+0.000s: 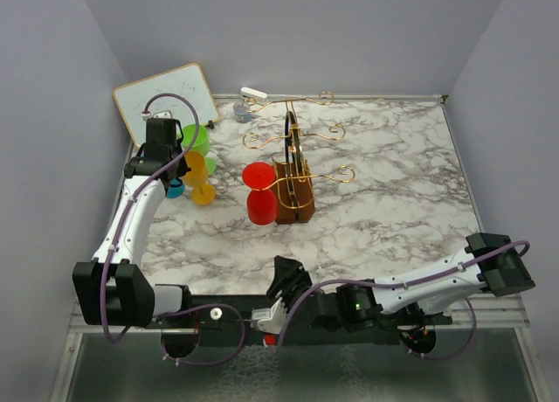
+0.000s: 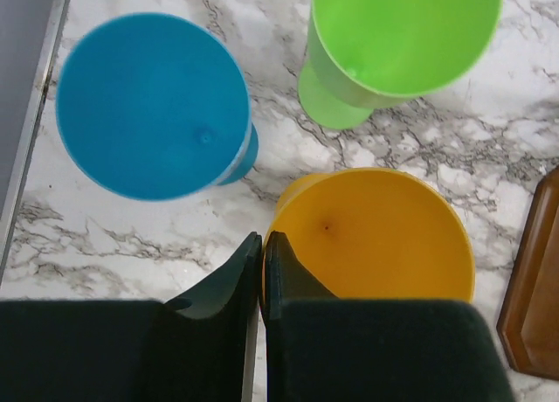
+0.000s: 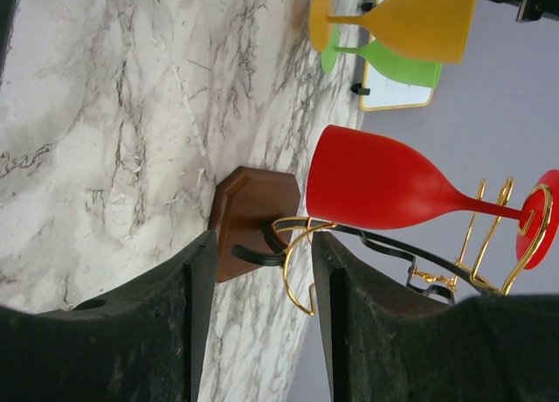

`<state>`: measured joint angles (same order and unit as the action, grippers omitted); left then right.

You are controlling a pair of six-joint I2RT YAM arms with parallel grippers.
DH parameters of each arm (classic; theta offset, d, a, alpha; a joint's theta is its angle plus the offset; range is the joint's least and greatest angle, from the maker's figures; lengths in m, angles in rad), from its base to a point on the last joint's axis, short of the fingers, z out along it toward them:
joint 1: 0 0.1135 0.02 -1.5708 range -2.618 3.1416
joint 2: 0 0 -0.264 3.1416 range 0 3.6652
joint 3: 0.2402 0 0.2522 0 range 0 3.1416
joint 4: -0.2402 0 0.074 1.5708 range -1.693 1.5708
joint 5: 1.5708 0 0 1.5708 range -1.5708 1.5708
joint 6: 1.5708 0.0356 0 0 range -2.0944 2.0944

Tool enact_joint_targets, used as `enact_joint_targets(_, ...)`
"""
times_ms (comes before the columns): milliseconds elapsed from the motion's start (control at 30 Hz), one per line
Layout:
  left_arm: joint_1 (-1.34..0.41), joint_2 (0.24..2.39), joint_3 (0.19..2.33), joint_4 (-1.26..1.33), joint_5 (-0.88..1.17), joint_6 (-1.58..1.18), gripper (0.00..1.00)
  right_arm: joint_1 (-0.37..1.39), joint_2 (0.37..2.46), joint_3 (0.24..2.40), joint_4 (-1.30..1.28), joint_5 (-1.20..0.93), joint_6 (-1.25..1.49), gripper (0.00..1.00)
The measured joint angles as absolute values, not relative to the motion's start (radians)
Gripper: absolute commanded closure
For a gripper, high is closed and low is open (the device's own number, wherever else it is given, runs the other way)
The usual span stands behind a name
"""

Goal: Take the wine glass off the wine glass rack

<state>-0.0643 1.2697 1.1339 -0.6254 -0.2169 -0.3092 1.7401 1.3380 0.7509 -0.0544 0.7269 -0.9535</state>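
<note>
The wine glass rack has a brown wooden base (image 1: 294, 203) and gold wire arms (image 1: 325, 176). It also shows in the right wrist view (image 3: 253, 214). A red wine glass (image 1: 260, 197) hangs upside down from the rack's left arm, with its foot held in the wire hook (image 3: 384, 188). My right gripper (image 1: 284, 280) is open and empty, raised near the front edge and short of the rack base (image 3: 262, 271). My left gripper (image 1: 170, 153) is at the far left, shut on the rim of a yellow wine glass (image 2: 376, 236), one finger inside the bowl.
A blue glass (image 2: 148, 105) and a green glass (image 2: 393, 35) stand beside the yellow one. A whiteboard (image 1: 166, 100) leans at the back left. A small white and grey object (image 1: 248, 102) lies at the back edge. Walls close in the table on three sides.
</note>
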Motion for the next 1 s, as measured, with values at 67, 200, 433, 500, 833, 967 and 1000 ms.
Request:
enact_joint_targets(67,-0.039,1.288,1.139,-0.599,-0.215,-0.314,0.88,1.740,1.338,0.751,-0.057,0.727,-0.941,0.53)
enact_joint_targets(200,-0.011,1.316,1.140,-0.567,-0.193,-0.324,0.77,1.740,1.338,0.751,-0.057,0.727,-0.920,0.52)
enact_joint_targets(433,-0.008,1.328,1.145,-0.546,-0.149,-0.332,0.66,1.740,1.338,0.751,-0.058,0.728,-0.890,0.52)
enact_joint_targets(500,-0.008,1.316,1.144,-0.545,-0.146,-0.336,0.65,1.740,1.338,0.751,-0.060,0.728,-0.884,0.52)
enact_joint_targets(833,-0.008,0.949,0.953,-0.321,-0.101,-0.361,0.60,1.739,1.347,0.883,-0.147,0.729,-0.804,0.51)
enact_joint_targets(967,-0.008,0.849,0.895,-0.252,-0.098,-0.376,0.60,1.716,1.371,1.035,-0.178,0.728,-0.752,0.51)
enact_joint_targets(1000,-0.008,0.841,0.889,-0.244,-0.098,-0.379,0.60,1.703,1.375,1.077,-0.182,0.726,-0.739,0.51)
